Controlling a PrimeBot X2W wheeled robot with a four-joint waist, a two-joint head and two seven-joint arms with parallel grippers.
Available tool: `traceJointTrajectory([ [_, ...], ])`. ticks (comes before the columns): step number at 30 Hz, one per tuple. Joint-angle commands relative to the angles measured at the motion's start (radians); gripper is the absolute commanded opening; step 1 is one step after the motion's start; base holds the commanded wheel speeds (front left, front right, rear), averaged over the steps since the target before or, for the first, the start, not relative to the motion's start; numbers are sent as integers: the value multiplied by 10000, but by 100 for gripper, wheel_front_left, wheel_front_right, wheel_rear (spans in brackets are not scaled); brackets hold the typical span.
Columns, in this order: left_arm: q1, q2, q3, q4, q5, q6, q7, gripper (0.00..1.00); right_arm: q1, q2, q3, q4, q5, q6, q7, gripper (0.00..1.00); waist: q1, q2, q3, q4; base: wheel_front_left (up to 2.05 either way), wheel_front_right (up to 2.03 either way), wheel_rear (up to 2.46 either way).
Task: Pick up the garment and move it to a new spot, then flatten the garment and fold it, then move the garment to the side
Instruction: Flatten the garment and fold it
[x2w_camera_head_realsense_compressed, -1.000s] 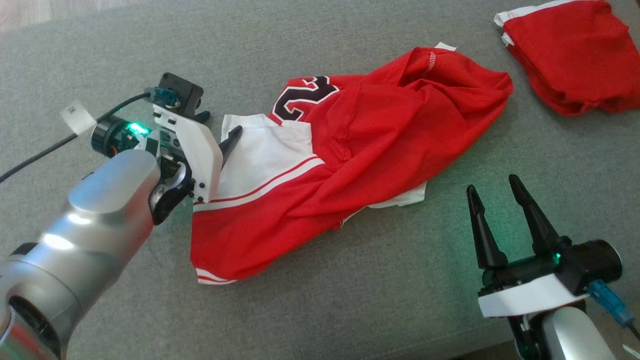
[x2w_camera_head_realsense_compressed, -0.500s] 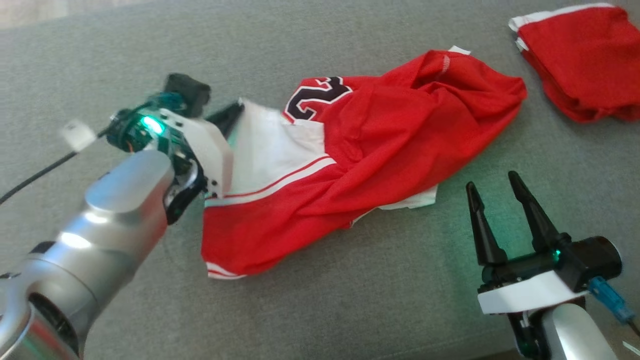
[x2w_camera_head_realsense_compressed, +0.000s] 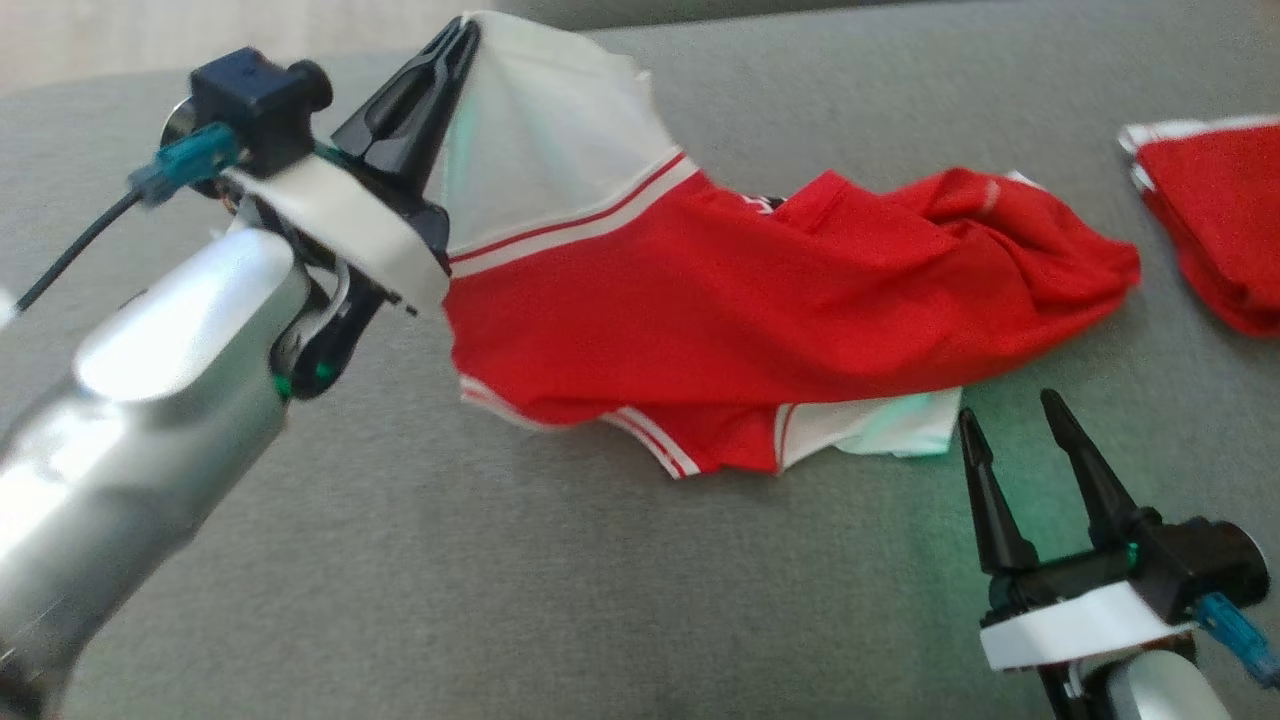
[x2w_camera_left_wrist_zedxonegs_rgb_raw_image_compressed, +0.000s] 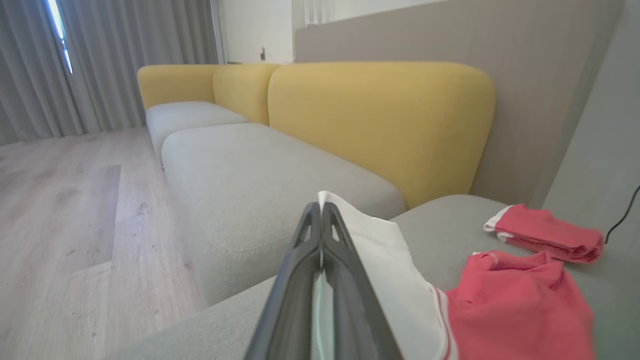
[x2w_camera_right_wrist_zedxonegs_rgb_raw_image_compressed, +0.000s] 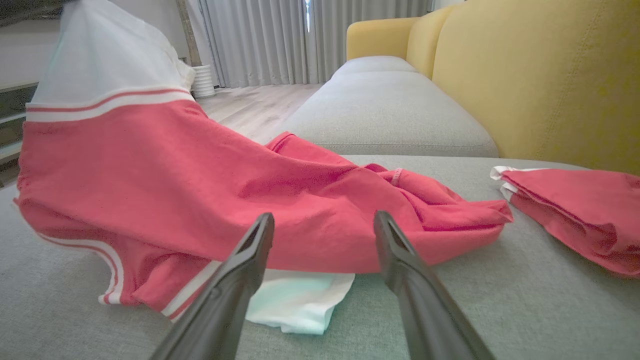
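Note:
The garment (x2w_camera_head_realsense_compressed: 760, 320) is a red jersey with white panels and stripes. My left gripper (x2w_camera_head_realsense_compressed: 462, 35) is shut on its white corner and holds that end raised above the grey cushion (x2w_camera_head_realsense_compressed: 500, 600); the other end still lies on the cushion. In the left wrist view the left gripper (x2w_camera_left_wrist_zedxonegs_rgb_raw_image_compressed: 320, 212) has its fingers pressed together with white cloth (x2w_camera_left_wrist_zedxonegs_rgb_raw_image_compressed: 380, 265) beside them. My right gripper (x2w_camera_head_realsense_compressed: 1010, 425) stands open at the lower right, just in front of the garment's lower white hem. In the right wrist view the right gripper (x2w_camera_right_wrist_zedxonegs_rgb_raw_image_compressed: 324, 222) points at the garment (x2w_camera_right_wrist_zedxonegs_rgb_raw_image_compressed: 200, 190).
A second red garment (x2w_camera_head_realsense_compressed: 1215, 220), folded, lies at the right edge of the cushion and also appears as the folded garment (x2w_camera_right_wrist_zedxonegs_rgb_raw_image_compressed: 580, 210) in the right wrist view. Yellow sofa backrests (x2w_camera_left_wrist_zedxonegs_rgb_raw_image_compressed: 380, 120) rise behind the seat. Wooden floor (x2w_camera_left_wrist_zedxonegs_rgb_raw_image_compressed: 60, 210) lies beyond the cushion's left side.
My left gripper has shut on the white corner and lifted it, stretching the garment upward. The head view has shifted. The right gripper has stayed open in place.

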Motion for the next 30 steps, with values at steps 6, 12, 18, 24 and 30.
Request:
traceJointTrajectory([
  [6,1059,2565,1127,-4539,-629,1550,-117,0,298,-300,-112,-376,-41,65,-107,100,1,0,-742,965,0,0,0],
  [12,2584,5108,1999,-8360,-1454,3352,-184,0,513,-318,-289,-450,-56,65,-107,100,1,0,-917,1468,0,0,0],
  [18,3949,6137,2130,-9369,-2148,3991,-283,0,274,-643,-234,-369,9,65,-107,100,1,0,-702,1837,0,0,0],
  [24,5007,5627,2464,-9163,-2077,3810,-388,0,-1337,-1897,276,990,566,65,-107,100,1,0,-310,2347,0,0,0],
  [30,5049,5058,2493,-8811,-1662,3367,-394,0,-3871,-3470,2046,2903,1691,65,1357,100,1,0,-98,2631,0,0,0],
])
